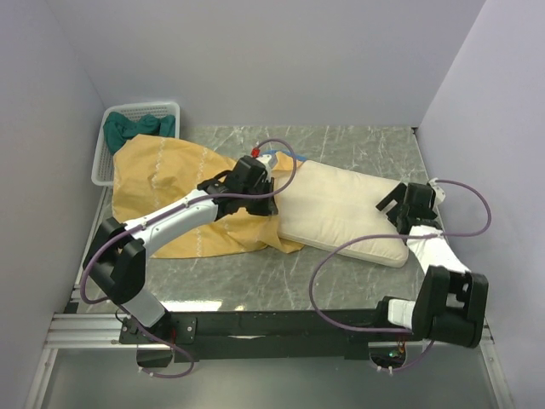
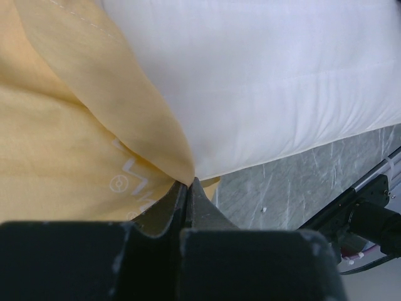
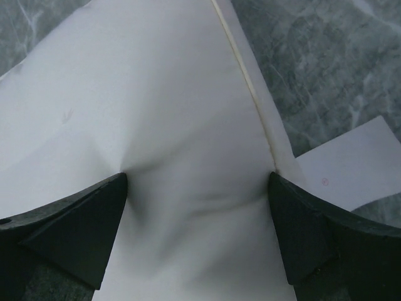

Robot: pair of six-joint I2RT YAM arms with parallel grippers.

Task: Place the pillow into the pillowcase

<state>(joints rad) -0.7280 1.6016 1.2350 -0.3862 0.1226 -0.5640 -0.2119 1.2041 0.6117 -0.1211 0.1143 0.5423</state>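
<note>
The pillowcase [image 1: 170,170] lies at the left with its mustard-yellow inside showing; a small blue bit peeks out by the left wrist. The cream pillow [image 1: 341,209] lies slantwise at centre-right, its left end at the case's edge. My left gripper [image 1: 272,204] is shut on the yellow edge of the pillowcase [image 2: 62,125], right beside the pillow [image 2: 282,81]; in the wrist view its tips [image 2: 190,182] meet on the fabric. My right gripper [image 1: 390,204] straddles the pillow's right end [image 3: 175,94]. Its fingers [image 3: 100,213] dent the pillow and pucker it between them.
A white basket [image 1: 106,162] with teal cloth [image 1: 136,126] stands at the back left, touching the pillowcase. A white sheet [image 3: 351,163] lies on the grey marbled table [image 1: 341,145] beside the pillow's end. Walls close in on both sides.
</note>
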